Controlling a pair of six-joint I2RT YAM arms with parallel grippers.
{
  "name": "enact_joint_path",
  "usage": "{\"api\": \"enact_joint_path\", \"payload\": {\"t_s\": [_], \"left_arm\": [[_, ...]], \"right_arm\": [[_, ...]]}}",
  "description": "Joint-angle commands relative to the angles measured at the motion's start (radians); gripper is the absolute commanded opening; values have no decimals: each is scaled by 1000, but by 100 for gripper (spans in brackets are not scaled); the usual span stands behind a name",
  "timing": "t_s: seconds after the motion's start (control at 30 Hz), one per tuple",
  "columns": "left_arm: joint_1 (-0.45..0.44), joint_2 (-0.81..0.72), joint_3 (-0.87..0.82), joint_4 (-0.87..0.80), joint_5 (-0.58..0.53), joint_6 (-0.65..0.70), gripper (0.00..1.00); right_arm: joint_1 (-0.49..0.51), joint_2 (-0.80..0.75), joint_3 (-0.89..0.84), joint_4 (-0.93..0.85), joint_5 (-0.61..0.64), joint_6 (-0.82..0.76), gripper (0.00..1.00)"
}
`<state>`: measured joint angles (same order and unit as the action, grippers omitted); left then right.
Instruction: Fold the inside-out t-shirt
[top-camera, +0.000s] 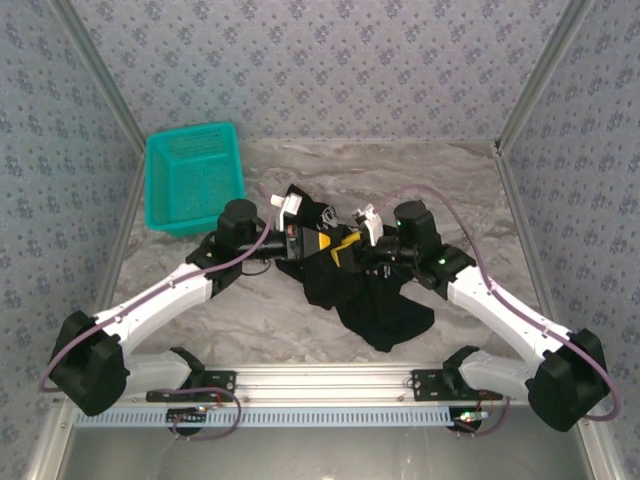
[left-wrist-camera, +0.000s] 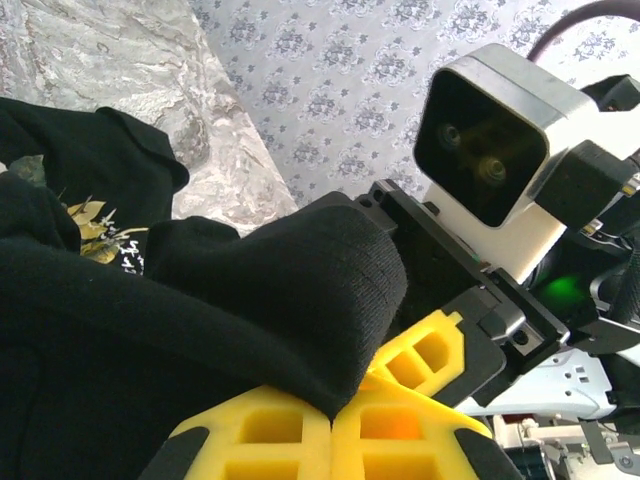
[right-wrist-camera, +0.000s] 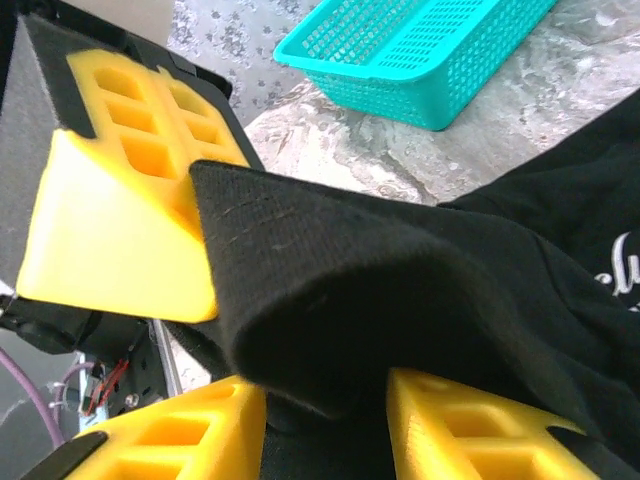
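The black t-shirt (top-camera: 385, 315) hangs bunched between both arms at mid-table, its lower part lying on the marble. My left gripper (left-wrist-camera: 335, 415) is shut, its yellow pads pinching a fold of the shirt (left-wrist-camera: 280, 300). A pale printed graphic (left-wrist-camera: 100, 235) shows on the cloth to the left. My right gripper (right-wrist-camera: 325, 420) is open, and its yellow fingers (right-wrist-camera: 480, 430) stand apart with the same black fold (right-wrist-camera: 330, 300) sitting in the gap. The left gripper's fingers (right-wrist-camera: 120, 230) hold that fold just beyond. In the top view the grippers meet, left gripper (top-camera: 318, 245) against right gripper (top-camera: 350, 250).
A teal mesh basket (top-camera: 195, 180) stands at the back left of the table, also seen behind the shirt as a basket (right-wrist-camera: 420, 50) in the right wrist view. Patterned walls close in the marble table (top-camera: 250, 320) on three sides.
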<state>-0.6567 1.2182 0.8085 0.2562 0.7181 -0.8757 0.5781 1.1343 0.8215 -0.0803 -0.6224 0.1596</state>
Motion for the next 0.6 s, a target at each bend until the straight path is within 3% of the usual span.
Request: {"api": "enact_joint_path", "payload": {"t_s": [0.0, 0.2, 0.43, 0.5, 0.57], "left_arm": [[-6, -19, 37, -5, 23, 30, 0], [-5, -42, 53, -129, -63, 118, 0], [-3, -28, 71, -212, -127, 193, 0], [-5, -22, 81, -250, -159, 214, 9], [-4, -27, 81, -282, -196, 241, 30]], "right_arm": [[-6, 21, 29, 40, -78, -34, 27], [-13, -36, 48, -79, -70, -65, 0], [-25, -105, 70, -79, -159, 13, 0], [-29, -99, 93, -79, -164, 53, 0], [-32, -86, 121, -74, -161, 106, 0]]}}
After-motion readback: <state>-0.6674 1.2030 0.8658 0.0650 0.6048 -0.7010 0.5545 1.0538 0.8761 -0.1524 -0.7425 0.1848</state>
